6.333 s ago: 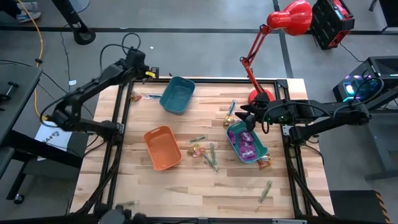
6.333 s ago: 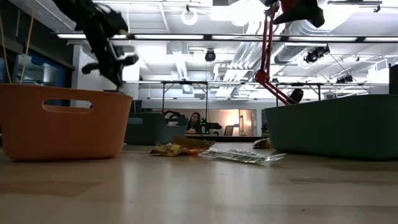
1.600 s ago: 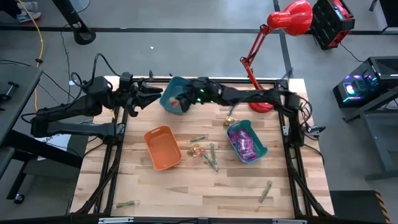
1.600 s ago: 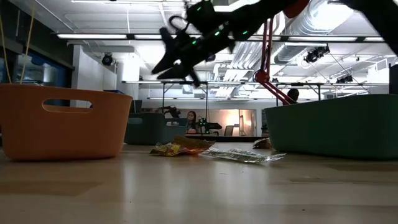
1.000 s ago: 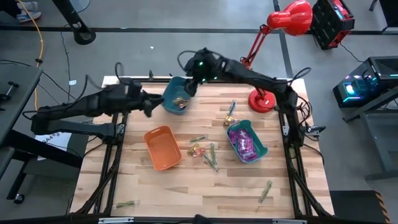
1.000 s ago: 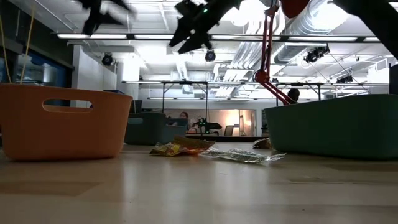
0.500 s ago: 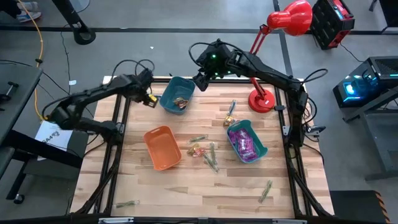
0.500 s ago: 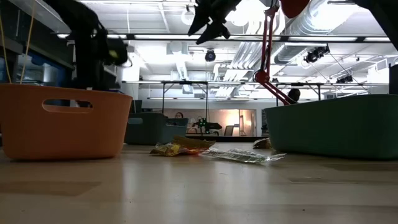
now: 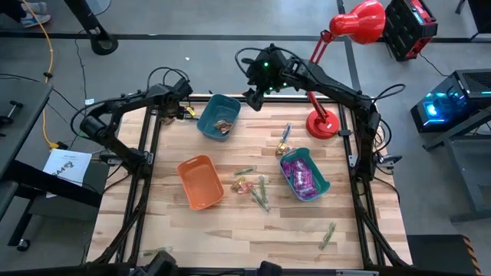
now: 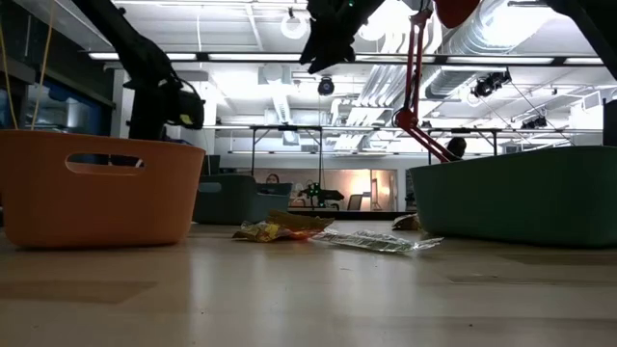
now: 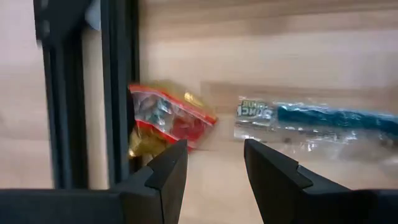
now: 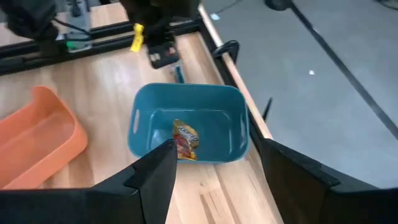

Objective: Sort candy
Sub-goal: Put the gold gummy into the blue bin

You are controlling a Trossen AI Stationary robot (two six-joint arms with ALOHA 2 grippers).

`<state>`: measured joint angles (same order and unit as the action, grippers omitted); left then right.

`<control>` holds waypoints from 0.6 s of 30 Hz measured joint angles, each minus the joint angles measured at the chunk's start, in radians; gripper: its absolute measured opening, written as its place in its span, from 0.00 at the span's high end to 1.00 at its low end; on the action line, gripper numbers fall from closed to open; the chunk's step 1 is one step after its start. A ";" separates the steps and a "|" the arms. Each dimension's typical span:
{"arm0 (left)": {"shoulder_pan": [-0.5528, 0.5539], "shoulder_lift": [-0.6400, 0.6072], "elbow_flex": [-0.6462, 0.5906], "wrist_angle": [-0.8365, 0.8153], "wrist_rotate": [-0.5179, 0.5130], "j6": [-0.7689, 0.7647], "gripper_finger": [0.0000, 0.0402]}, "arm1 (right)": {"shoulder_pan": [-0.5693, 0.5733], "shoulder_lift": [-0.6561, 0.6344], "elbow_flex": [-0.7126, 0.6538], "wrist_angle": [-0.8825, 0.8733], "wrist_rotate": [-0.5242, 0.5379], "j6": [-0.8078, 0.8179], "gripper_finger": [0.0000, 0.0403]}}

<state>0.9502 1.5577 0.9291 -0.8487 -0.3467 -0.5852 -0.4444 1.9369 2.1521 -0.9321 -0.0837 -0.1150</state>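
My left gripper (image 11: pixel 214 168) is open at the table's far left corner (image 9: pixel 181 112), hanging over a red-and-yellow wrapped candy (image 11: pixel 168 121) and a clear-and-blue stick candy (image 11: pixel 323 118) that lie flat on the wood beside the black frame rail. It touches neither. My right gripper (image 12: pixel 214 165) is open and empty, high over the table's far edge (image 9: pixel 253 96), just beyond the blue bin (image 9: pixel 219 116). One orange-yellow candy (image 12: pixel 185 140) lies on that bin's floor. Purple candies fill the teal bin (image 9: pixel 322 184). The orange bin (image 9: pixel 201 182) looks empty.
Loose candies lie mid-table (image 9: pixel 242 184), with green sticks beside them (image 9: pixel 261 193). Others sit near the teal bin's far end (image 9: pixel 285 138), near the front right (image 9: pixel 328 234) and at the front left edge (image 9: pixel 157 251). A red lamp (image 9: pixel 322 123) stands at the far right.
My right gripper has risen and drawn back from over the blue bin toward the table's far edge, staying open. My left gripper has swung from beside the blue bin toward the far left corner and tipped down over the candies there.
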 joint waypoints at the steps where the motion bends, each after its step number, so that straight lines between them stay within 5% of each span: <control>1: -0.001 0.009 -0.001 -0.008 0.001 -0.051 0.62 | -0.013 0.000 0.000 0.000 -0.024 -0.014 0.44; 6: -0.028 0.010 -0.002 -0.018 -0.036 -0.358 0.62 | -0.086 0.000 0.000 0.000 -0.132 -0.059 0.44; 12: -0.071 0.001 -0.010 -0.020 -0.194 -0.693 0.62 | -0.169 0.000 -0.001 0.001 -0.226 -0.069 0.44; 18: -0.074 0.004 -0.102 0.057 -0.200 -0.901 0.62 | -0.225 0.000 -0.001 0.001 -0.251 -0.034 0.44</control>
<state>0.8761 1.5612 0.8267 -0.7915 -0.5469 -1.4867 -0.6692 1.9373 2.1513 -0.9314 -0.3347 -0.1485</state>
